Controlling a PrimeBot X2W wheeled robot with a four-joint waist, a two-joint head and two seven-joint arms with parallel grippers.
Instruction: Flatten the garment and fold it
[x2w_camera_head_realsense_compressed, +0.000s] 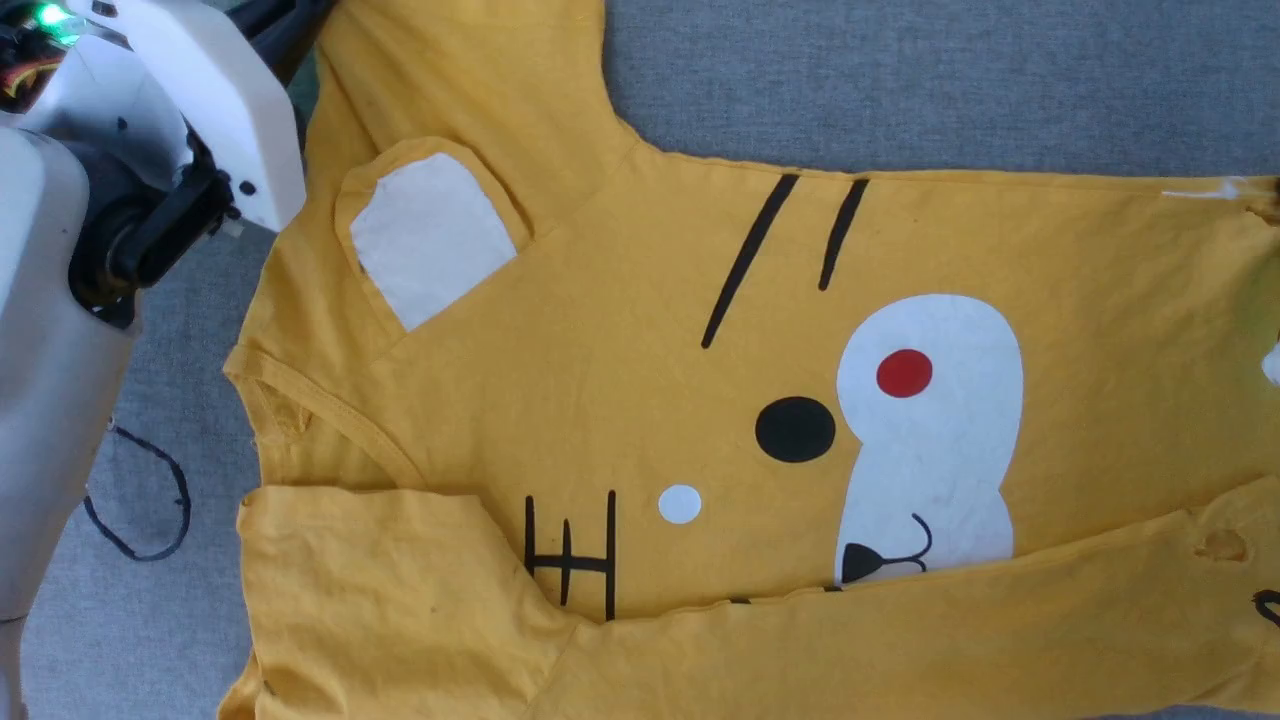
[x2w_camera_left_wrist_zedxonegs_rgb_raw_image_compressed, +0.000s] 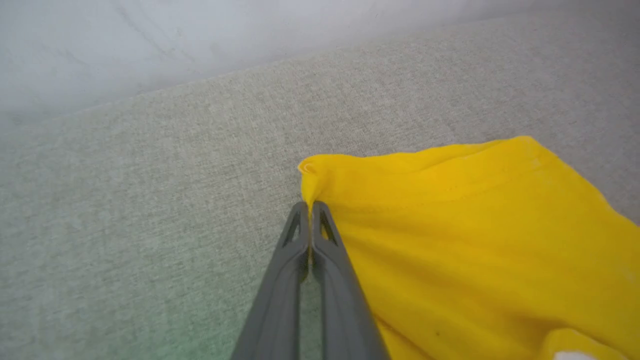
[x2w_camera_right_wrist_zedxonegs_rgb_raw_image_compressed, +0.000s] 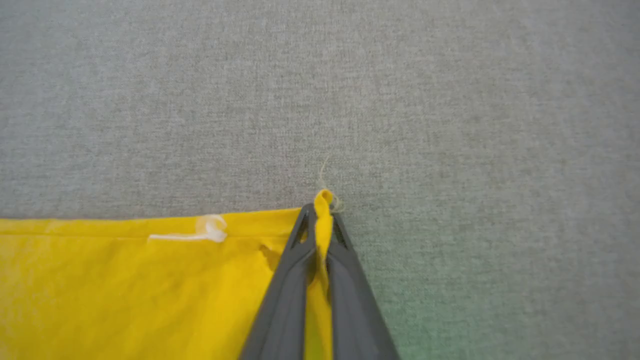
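Well, both pinches are on. The garment (x2w_camera_head_realsense_compressed: 620, 400) lies spread print-up on the grey cloth surface (x2w_camera_head_realsense_compressed: 900, 80), with the collar (x2w_camera_head_realsense_compressed: 300, 410) toward the robot's left and the hem toward its right. The near long edge (x2w_camera_head_realsense_compressed: 900, 640) is already lapped over the bottom of the cartoon face (x2w_camera_head_realsense_compressed: 930, 430).

In the left wrist view the left gripper (x2w_camera_left_wrist_zedxonegs_rgb_raw_image_compressed: 311, 205) is clamped tight on the tip of a yellow corner, which looks to be the far sleeve (x2w_camera_head_realsense_compressed: 480, 80). In the right wrist view the right gripper (x2w_camera_right_wrist_zedxonegs_rgb_raw_image_compressed: 322, 212) is nipped on the far hem corner (x2w_camera_right_wrist_zedxonegs_rgb_raw_image_compressed: 324, 197), and a tuft of yellow pokes out beyond the jaws.

Judging from that, the step in hand is the second long fold, bringing the far edge over toward the near one. To do it well, the two arms should lift together, just enough to clear the cloth. They should travel at the same pace so the edge between them runs taut and straight (a slack middle would sag and crease across the face). The left grip has very little cloth in it, so a sharp tug could pull it free. The edge should be laid down parallel to the near lap, and only then let go.

As for writing, nothing is legible and no brand name shows. The black strokes (x2w_camera_head_realsense_compressed: 570, 560) on the print resemble letters but read as whiskers. A small white streak (x2w_camera_right_wrist_zedxonegs_rgb_raw_image_compressed: 200, 231) by the hem may be a thread or a tag; it is too small to tell. A black loop (x2w_camera_head_realsense_compressed: 150, 500) of cable hangs from the left arm beside the collar.
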